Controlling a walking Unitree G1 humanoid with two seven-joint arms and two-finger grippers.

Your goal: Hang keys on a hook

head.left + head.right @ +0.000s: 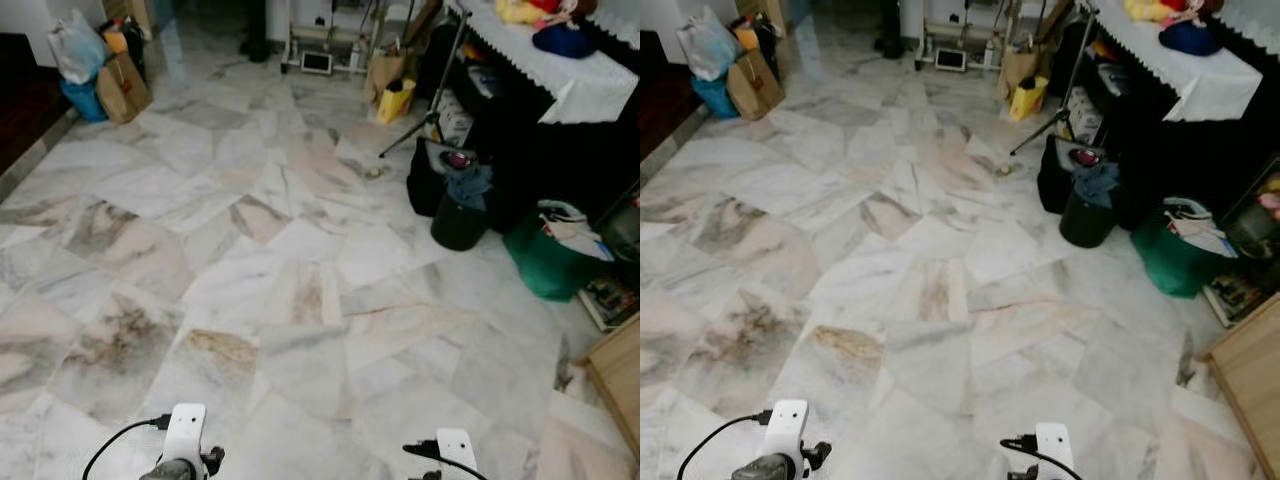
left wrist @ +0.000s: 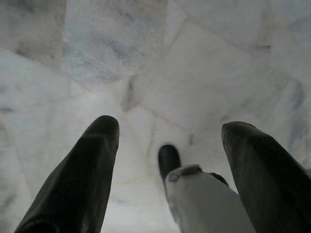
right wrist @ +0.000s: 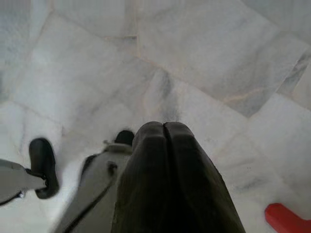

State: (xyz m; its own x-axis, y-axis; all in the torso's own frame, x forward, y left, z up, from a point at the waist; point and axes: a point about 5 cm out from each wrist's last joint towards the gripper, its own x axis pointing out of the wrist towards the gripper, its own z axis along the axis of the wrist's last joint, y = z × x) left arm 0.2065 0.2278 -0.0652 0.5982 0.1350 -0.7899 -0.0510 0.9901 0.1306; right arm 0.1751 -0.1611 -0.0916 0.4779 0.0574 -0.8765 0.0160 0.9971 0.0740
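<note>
Left eye view: a marble-tiled floor (image 1: 250,260) is seen ahead and below, pale with grey and brown veining. Both arms are lowered, with only the white wrist housings seen at the lower edge of the head views.

Left wrist view: the left hand (image 2: 167,145) is held wide, its two black fingers (image 2: 82,179) well apart with bare floor seen between them. Nothing is held. A robot foot (image 2: 168,160) is seen below, on the tiles.

Right wrist view: the right hand (image 3: 164,133) is closed tight, fingertips pressed together with no gap. No object can be made out between them. A red object (image 3: 286,218) is noted at the frame corner; it cannot be identified.

Keys and hook: neither can be made out in any view, so their location cannot be told.

Surroundings, right side of the room: a surface with a white lace-edged cloth (image 1: 560,70) is recorded, with a dark blue item (image 1: 562,40) on it. Beneath and beside it, a black bucket (image 1: 458,222) stuffed with cloth and a green bag (image 1: 545,265) stand on the floor. A yellow bag (image 1: 394,100) is seen farther back. At the far left, a brown paper bag (image 1: 122,88) and a white plastic bag (image 1: 75,45) are grouped together.
</note>
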